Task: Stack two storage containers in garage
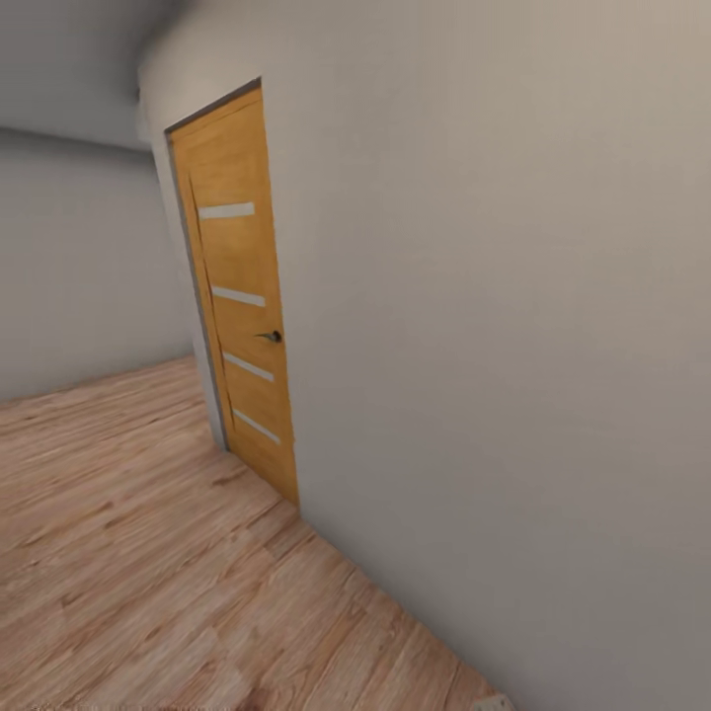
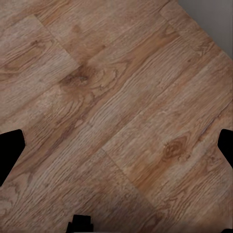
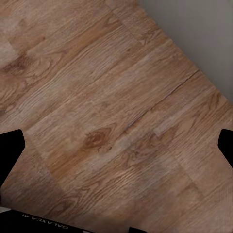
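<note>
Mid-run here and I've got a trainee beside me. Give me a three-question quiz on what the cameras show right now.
1. True or false: the wooden door in the head view is standing wide open.
2. Multiple choice: what lies under the left tool in the left wrist view? A) dark grey concrete B) light wood plank floor C) a rug
3. Short answer: on which side of the head view does the beige wall run, and what is set into it?

Key
1. False. It sits closed in its frame, handle visible.
2. B. The right tool hangs over the same planks, both tools spread and holding nothing.
3. The right side; the door with four pale horizontal strips.
</note>
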